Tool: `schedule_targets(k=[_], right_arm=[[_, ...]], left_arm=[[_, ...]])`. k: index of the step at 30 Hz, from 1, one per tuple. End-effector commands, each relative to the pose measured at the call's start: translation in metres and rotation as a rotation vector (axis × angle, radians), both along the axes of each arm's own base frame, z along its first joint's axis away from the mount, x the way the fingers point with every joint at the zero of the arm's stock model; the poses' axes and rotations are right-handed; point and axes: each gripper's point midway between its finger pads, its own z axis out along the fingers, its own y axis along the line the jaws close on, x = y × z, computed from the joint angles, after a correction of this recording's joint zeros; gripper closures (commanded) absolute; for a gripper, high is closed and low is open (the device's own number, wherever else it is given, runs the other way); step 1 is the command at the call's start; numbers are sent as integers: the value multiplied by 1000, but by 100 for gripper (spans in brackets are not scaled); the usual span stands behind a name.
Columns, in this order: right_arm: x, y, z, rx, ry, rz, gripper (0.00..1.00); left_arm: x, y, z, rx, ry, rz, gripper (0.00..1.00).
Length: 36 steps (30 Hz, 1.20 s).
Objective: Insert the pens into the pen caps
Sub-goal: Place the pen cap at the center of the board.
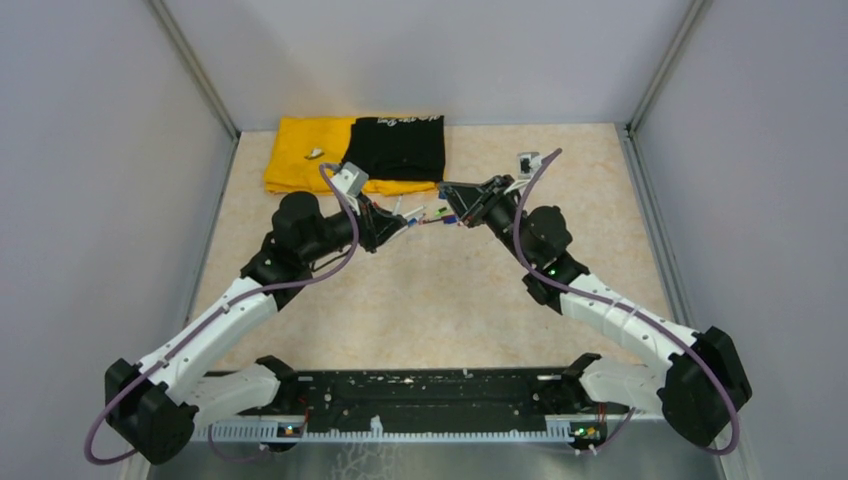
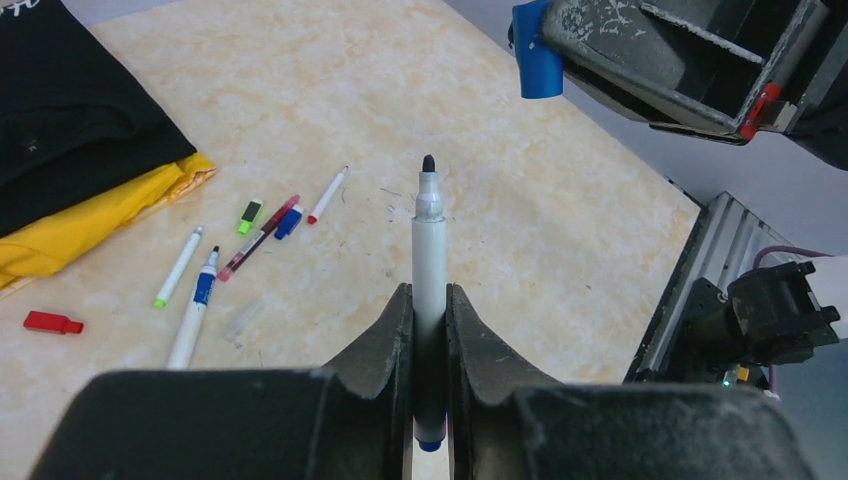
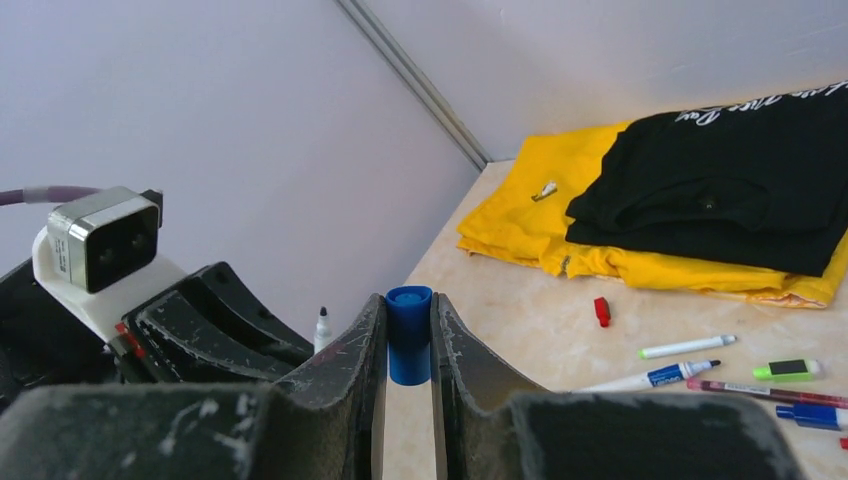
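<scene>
Pen (image 2: 430, 250) clamped between left fingers (image 2: 385, 345), tip protruding

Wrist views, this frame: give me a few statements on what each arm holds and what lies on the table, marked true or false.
1. The left gripper has its jaws shut on a white pen with a bare black tip. True.
2. The right gripper holds a second pen. False: its jaws grip a blue cap.
3. The blue cap sits on the white pen's tip. False: the two are apart, with a clear gap between them.
4. A black garment lies on a yellow garment. True.
5. A red cap lies loose on the table. True.
</scene>
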Motion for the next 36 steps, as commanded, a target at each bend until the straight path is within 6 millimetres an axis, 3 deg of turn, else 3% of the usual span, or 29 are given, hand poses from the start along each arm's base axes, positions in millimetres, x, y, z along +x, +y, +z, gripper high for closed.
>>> schedule_targets(k=[1,3,4,7,12,22,31,36], right_arm=[[-1,-10,17,-35,-54,-33,100],[14,-15,-15,-203,21,-98,100],[20,-20,-45,-325,105,-126,100],[33,-25,-103,-622,218,-131,100],[47,-12,-168,-896,311,-10,100],[81,33,-242,-966,416,116,97],[95,44,-280,-1019,470,140,82],[92,51,-289,-1005,471,183,74]], left_arm=[[3,-1,23,-29,-61,10,100],[12,10,21,-7,-64,89,100],[15,16,19,6,-66,126,100],[24,34,11,61,-74,227,100],[30,63,-3,147,-82,361,100],[29,107,-16,183,-96,563,100],[29,111,-17,184,-101,581,100],[29,110,-18,184,-98,575,100]])
